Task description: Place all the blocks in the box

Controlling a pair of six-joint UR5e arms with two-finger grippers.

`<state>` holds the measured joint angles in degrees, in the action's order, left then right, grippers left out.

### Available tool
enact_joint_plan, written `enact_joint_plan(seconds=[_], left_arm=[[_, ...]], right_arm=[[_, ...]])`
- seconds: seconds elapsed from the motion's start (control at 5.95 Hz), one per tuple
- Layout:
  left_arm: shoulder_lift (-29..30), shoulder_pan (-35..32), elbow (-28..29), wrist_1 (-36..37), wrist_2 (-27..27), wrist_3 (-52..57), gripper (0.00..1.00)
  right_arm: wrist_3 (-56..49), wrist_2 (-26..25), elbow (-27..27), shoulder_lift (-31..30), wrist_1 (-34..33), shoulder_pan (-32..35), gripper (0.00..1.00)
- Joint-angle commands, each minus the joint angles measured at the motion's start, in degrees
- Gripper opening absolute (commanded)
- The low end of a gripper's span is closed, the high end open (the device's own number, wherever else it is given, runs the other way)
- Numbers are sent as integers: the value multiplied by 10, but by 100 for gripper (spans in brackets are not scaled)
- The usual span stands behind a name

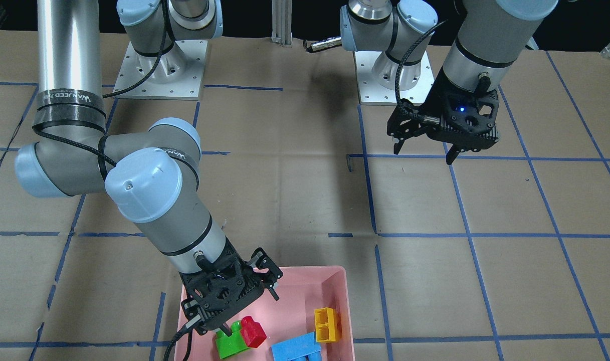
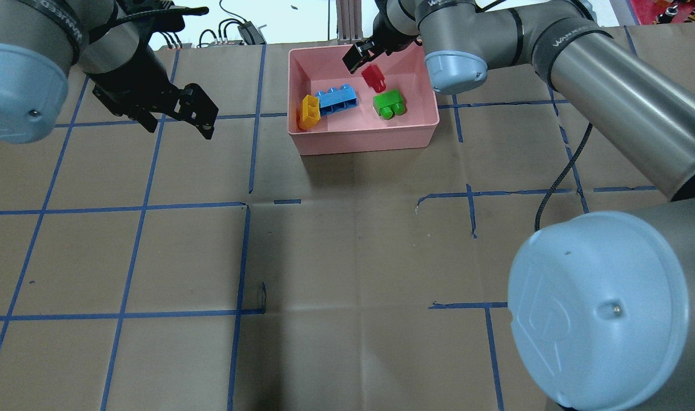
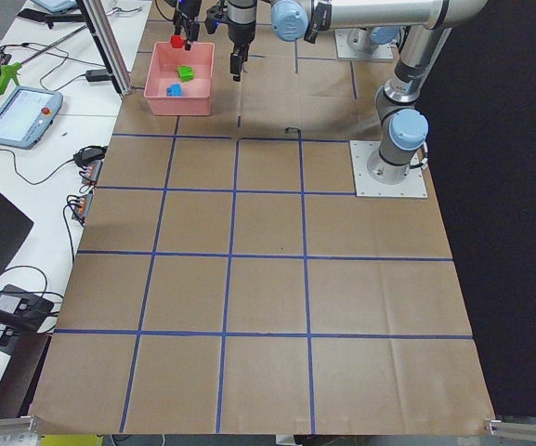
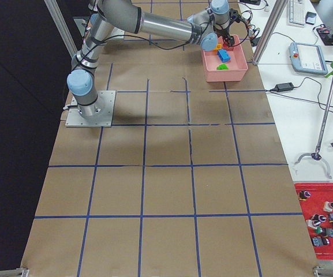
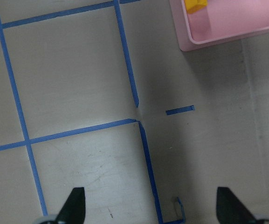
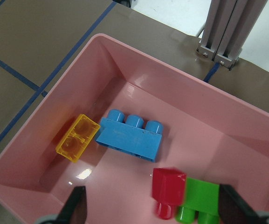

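Note:
The pink box [image 2: 361,142] stands at the table's far side. In it lie the yellow block [image 2: 309,111], the blue block [image 2: 337,98] and the green block [image 2: 389,104]. The red block [image 2: 373,77] is in mid-air, dropping into the box. My right gripper [image 1: 250,311] is open just above the red block [image 1: 253,332] and the green block [image 1: 230,343] and holds nothing. In the right wrist view the red block [image 6: 168,186] is between the spread fingertips, in the air above the box floor. My left gripper [image 1: 425,153] is open and empty above bare table.
The table is brown paper with a blue tape grid. The left wrist view shows the box's corner [image 5: 218,32] and a bit of the yellow block [image 5: 196,4]. An aluminium post [image 6: 225,32] stands just beyond the box. Both arm bases [image 1: 159,70] sit at the robot's edge.

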<state>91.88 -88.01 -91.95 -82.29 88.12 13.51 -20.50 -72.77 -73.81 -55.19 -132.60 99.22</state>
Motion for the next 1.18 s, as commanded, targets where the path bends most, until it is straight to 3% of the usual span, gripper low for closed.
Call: enact_joint_plan(seconds=[0.0, 0.17, 0.67, 1.01], left_arm=[[1, 0, -1, 0, 6, 1, 99], [0, 0, 1, 0, 11, 1, 99], [5, -2, 18, -5, 29, 0, 99], [5, -2, 15, -5, 28, -1, 99]], right_arm=[[2, -1, 1, -3, 2, 0, 100], [3, -16, 1, -11, 8, 0, 100], [29, -108, 1, -161, 305, -19, 100], [161, -124, -14, -283, 514, -30, 100]])
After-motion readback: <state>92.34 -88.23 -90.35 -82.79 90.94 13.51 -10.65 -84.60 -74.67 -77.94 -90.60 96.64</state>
